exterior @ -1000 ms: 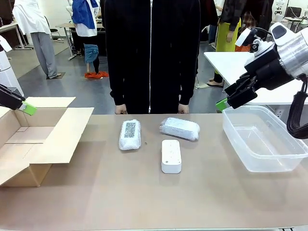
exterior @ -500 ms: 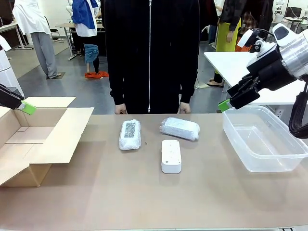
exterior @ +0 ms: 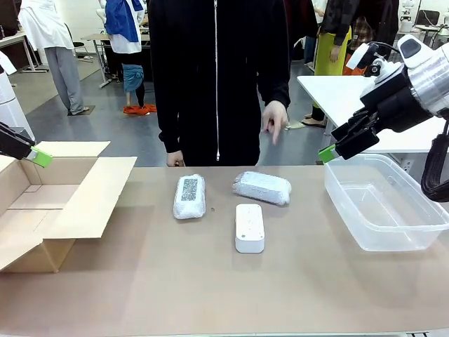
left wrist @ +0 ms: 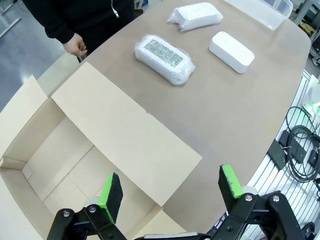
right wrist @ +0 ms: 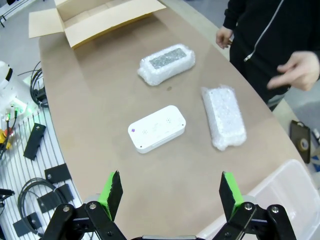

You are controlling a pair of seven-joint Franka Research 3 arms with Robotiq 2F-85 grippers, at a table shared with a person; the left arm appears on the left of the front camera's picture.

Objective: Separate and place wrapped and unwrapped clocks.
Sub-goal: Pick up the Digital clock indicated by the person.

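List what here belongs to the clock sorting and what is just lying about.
Job: speckled wrapped bundle, plain wrapped bundle, bare white clock; likely also the cardboard box and clear tub.
Lying about: cables, black brackets beside the table.

two crinkly wrapped bundles (exterior: 190,196) (exterior: 262,187), bare white clock (exterior: 250,227) lying flat nearby

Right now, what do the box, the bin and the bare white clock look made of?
Open box: brown cardboard, matte, creased flaps. Bin: clear plastic, glossy; table shows through. Unwrapped clock: probably hard white plastic, smooth, rounded corners.
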